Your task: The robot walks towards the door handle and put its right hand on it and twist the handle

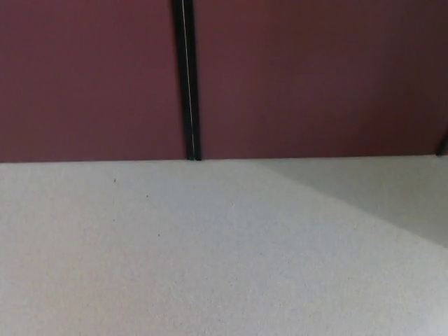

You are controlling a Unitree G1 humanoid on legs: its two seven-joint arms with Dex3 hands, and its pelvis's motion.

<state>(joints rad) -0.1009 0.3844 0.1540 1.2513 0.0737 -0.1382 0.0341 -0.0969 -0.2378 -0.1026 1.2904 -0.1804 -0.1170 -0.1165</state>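
Note:
Dark red double door panels [315, 77] fill the top half of the head view. A thin black vertical seam [187, 77] runs between them down to the floor. No door handle shows in this view. Neither of my hands nor any part of my arms is in view.
Pale speckled floor [175, 252] stretches from the door's bottom edge to the picture's lower border. A soft shadow [378, 196] falls across the floor at the right. A small dark edge [443, 143] shows at the far right by the door's base.

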